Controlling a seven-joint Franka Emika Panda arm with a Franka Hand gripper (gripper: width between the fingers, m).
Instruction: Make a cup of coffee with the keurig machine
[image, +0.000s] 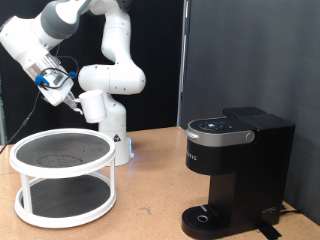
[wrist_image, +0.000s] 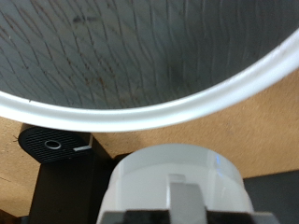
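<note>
The black keurig machine (image: 238, 170) stands on the table at the exterior view's right. Its lid is down and nothing stands on its drip tray (image: 205, 216). A black perforated tray with a round mark in the wrist view (wrist_image: 54, 143) looks like that drip tray. The cup shows in both views. My gripper (image: 68, 98) hangs high at the exterior view's upper left, above the far edge of the white shelf and far from the machine. The cup hangs from its fingers. The fingers show at the bottom edge of the wrist view.
A white round two-tier shelf (image: 62, 152) with dark mesh tiers stands at the exterior view's left; its rim (wrist_image: 187, 107) and top tier fill the wrist view. The arm's white base (image: 108, 125) stands behind it.
</note>
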